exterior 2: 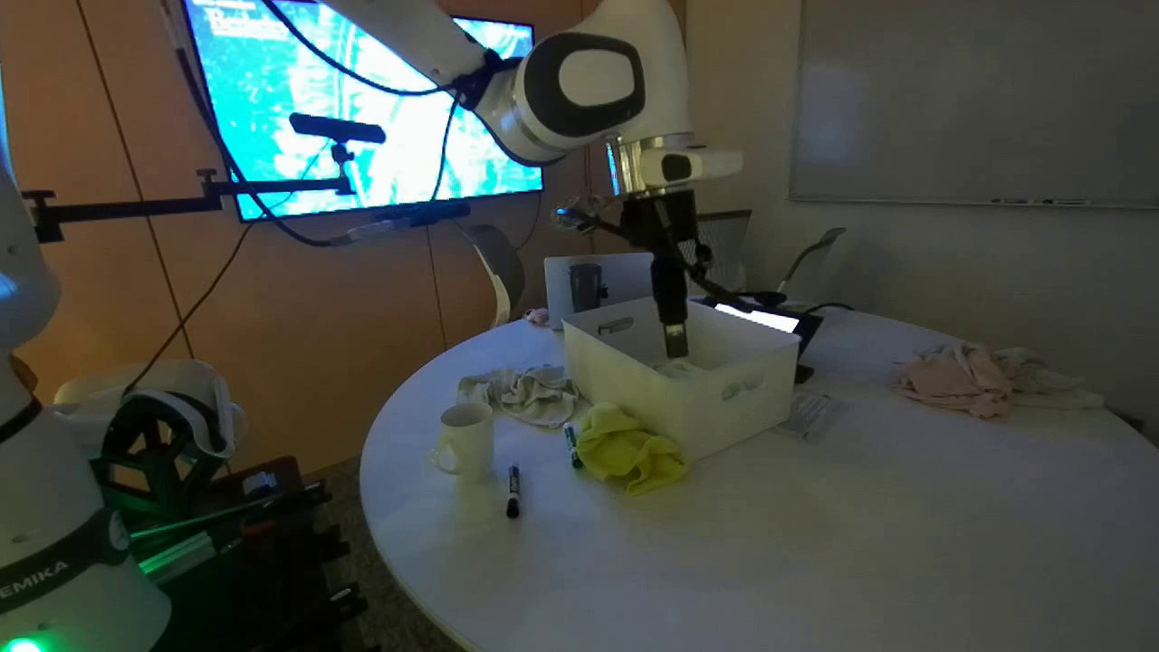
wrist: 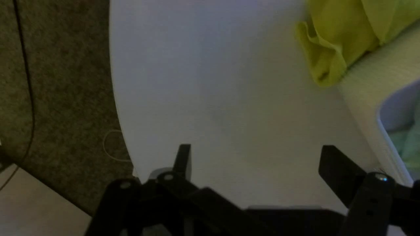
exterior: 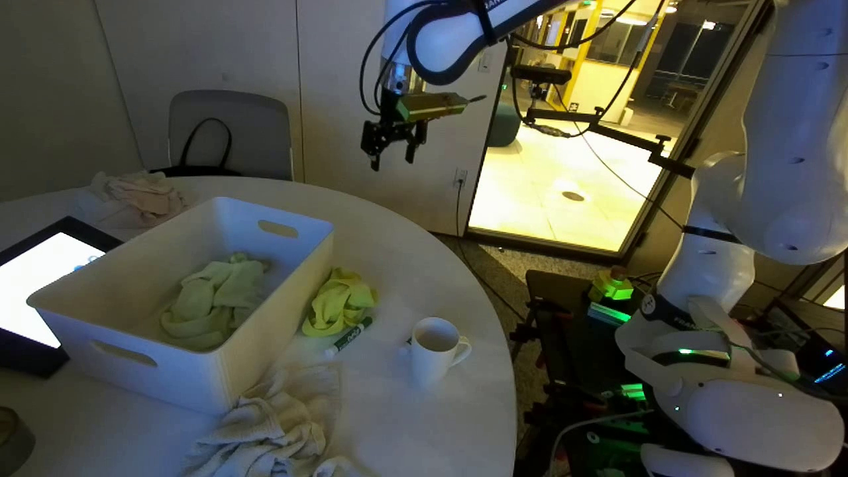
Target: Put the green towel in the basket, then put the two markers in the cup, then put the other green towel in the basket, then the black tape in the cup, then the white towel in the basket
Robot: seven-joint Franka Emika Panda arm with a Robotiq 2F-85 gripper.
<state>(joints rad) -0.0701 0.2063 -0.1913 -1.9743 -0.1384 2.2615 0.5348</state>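
Observation:
My gripper (exterior: 392, 161) hangs in the air past the basket, fingers (exterior 2: 675, 342) spread wide with nothing between them. In the wrist view the gripper (wrist: 255, 154) is over bare table beside the basket (wrist: 390, 144). One green towel (exterior: 215, 298) lies crumpled inside the basket (exterior: 179, 377). Another green towel (exterior 2: 629, 450) is bunched against the basket's outer wall. A green marker (exterior: 348, 336) lies by that towel, a black marker (exterior 2: 513, 492) nearer the cup (exterior 2: 468, 439), which stands upright. The white towel (exterior: 278, 430) is heaped at the basket's end. I cannot identify the black tape.
A dark round object (exterior: 13, 440) is cut off at the frame's lower left. A lit tablet (exterior: 46, 285) lies along the basket's side. Pinkish cloths (exterior 2: 960, 380) are piled at the table's far part. The table (wrist: 213, 82) has a curved edge, with carpet below.

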